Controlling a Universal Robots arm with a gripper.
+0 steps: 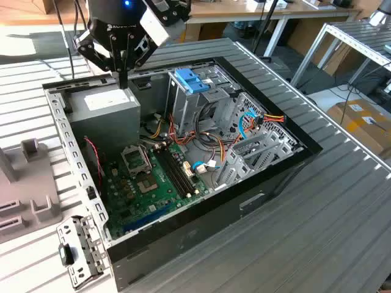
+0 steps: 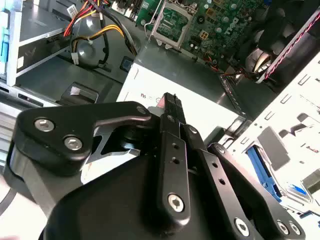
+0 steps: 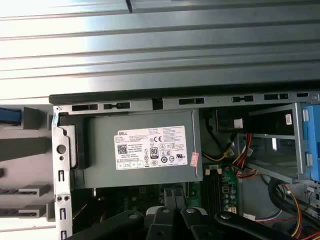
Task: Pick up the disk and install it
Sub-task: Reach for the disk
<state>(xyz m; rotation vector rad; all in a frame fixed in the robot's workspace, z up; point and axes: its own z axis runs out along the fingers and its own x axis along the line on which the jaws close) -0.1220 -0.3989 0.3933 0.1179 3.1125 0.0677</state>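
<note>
Gripper (image 1: 124,82) hangs right above the power supply (image 1: 110,107), tips just off its labelled top. Jaws look together with nothing between them. The second wrist view shows the fingers (image 2: 172,107) as one closed stack over the power supply's white label.

Disk (image 3: 10,116) is not in the case. Its bright blue end shows in the first wrist view, outside the chassis side wall (image 3: 62,160), on the far side of that wall from the power supply. The second wrist view shows blue past the same wall. Most of the disk is cut off, so I can't tell exactly how it lies.

Step in hand, my read: the reach to the disk, nothing grasped yet. To do it well:
- Get height over the power supply and the side wall before traversing. That sheet-metal lip is the snag risk.
- Spread the jaws before descending, not at the disk.
- Square the jaws to the disk's long edges and grip centred so it can't pivot.
- Don't mistake the paler blue bracket (image 1: 192,79) for it. The bracket sits on the drive cage, on the opposite side of the power supply from the disk.
</note>
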